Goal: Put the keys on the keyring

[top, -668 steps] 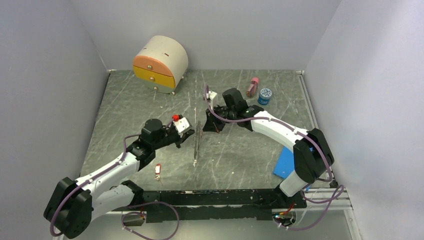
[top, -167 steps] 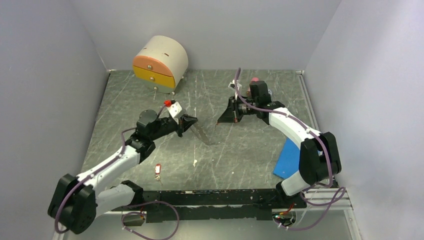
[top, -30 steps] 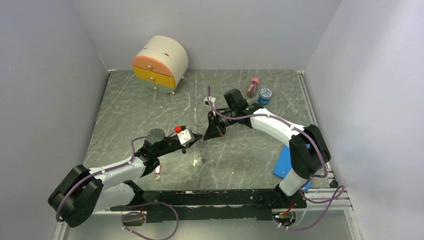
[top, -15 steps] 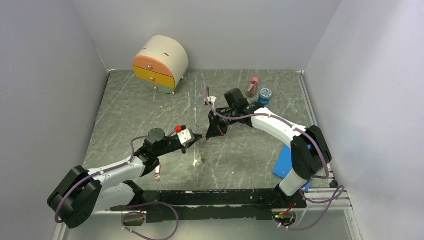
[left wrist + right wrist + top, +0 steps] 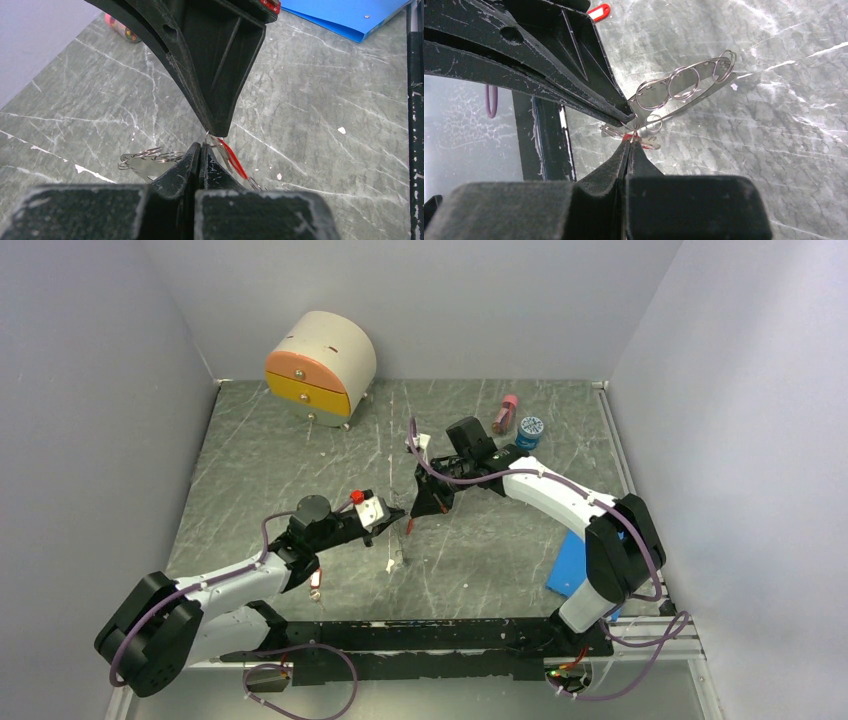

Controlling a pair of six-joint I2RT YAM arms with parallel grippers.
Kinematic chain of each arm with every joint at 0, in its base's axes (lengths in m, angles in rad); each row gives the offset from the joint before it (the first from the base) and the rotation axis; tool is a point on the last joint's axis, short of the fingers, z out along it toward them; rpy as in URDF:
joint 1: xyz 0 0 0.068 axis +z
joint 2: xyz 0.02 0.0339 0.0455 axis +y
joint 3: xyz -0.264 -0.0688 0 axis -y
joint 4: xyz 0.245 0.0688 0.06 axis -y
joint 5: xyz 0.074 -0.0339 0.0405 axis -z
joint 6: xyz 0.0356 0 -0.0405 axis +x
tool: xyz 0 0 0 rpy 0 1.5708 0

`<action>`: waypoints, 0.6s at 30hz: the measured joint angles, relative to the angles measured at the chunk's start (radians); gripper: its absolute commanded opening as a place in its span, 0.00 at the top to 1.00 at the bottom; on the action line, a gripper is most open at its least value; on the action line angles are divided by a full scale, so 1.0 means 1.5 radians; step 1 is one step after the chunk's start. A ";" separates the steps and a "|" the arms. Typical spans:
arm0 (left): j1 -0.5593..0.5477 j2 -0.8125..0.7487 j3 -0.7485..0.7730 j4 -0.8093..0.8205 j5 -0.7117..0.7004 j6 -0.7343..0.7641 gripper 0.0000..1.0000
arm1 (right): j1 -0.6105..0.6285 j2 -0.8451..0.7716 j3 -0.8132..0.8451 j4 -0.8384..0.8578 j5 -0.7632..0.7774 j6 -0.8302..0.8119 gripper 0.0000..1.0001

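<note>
1. Two red-tagged keys (image 5: 316, 580): one on the table, one (image 5: 411, 526) at the gripper tips.
2. One keyring (image 5: 702, 90).
3. Two grippers: left gripper (image 5: 200, 148), right gripper (image 5: 628, 141).
4. One pink bottle (image 5: 505, 414), one blue-lidded jar (image 5: 530, 430).
5. One drawer box (image 5: 320, 368), one blue sheet (image 5: 571, 565).

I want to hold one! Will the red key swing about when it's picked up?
Probably: the red key dangles slanted under the right gripper, so it likely swings. It looks thin and small, so probably light.
</note>
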 measured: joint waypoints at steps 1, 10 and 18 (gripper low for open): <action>0.000 0.000 0.000 -0.001 0.000 0.000 0.97 | 0.001 -0.001 0.000 -0.001 0.000 -0.003 1.00; 0.000 0.000 0.001 -0.003 0.000 0.000 0.98 | 0.012 -0.024 0.000 -0.010 0.002 -0.024 1.00; -0.001 0.000 0.001 -0.003 0.000 0.000 0.97 | 0.015 -0.025 0.000 -0.012 0.020 -0.025 1.00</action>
